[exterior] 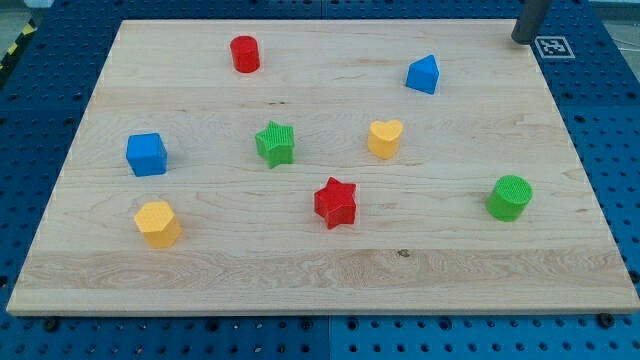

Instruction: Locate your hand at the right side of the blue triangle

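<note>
Nearest the camera sits the yellow block (157, 222), a rough hexagon shape, bottom-left of the wooden surface (330, 275). Just above it is the blue cube (146, 154), near the left edge. Red star (335, 202) sits about mid-board, w/ the green cylinder (510, 196) well apart toward the view's right. Further back, green star (275, 143) and yellow heart (384, 138) sit side by side but not touching. Far row: red cylinder (244, 53) at top-left, and the blue triangle (423, 74), the task's thing, at top-right, standing alone w/ bare wood all around it.

My tip (523, 39) is at the view's top-right corner, right at the far edge of the surface, well apart from every block. It's to the right of and slightly beyond the blue triangle, nothing between them. As for a hand: the rod has no jaws, so nothing is grasped or clenched; it just rests bare.

Judgement: blocks look scattered w/ wide gaps, prob. so the rod can slide between them w/o bumping any. Tip is parked clear of the layout. Next move likely calls for sliding left and a bit toward the camera, stopping just beside the triangle's right face w/o nudging it.
</note>
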Available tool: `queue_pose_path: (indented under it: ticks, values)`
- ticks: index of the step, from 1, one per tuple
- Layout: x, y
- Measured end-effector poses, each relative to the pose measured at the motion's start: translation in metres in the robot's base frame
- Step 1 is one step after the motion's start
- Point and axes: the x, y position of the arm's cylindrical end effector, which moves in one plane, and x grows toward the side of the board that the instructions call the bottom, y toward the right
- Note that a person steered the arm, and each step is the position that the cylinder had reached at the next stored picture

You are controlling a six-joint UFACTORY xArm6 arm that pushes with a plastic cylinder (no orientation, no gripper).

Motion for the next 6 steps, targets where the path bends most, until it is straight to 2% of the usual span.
queue_pose_path:
  ticks: [1, 3, 6]
  values:
    - [0.0, 0.0]
    - [0.026, -0.032]
    - [0.107, -0.033]
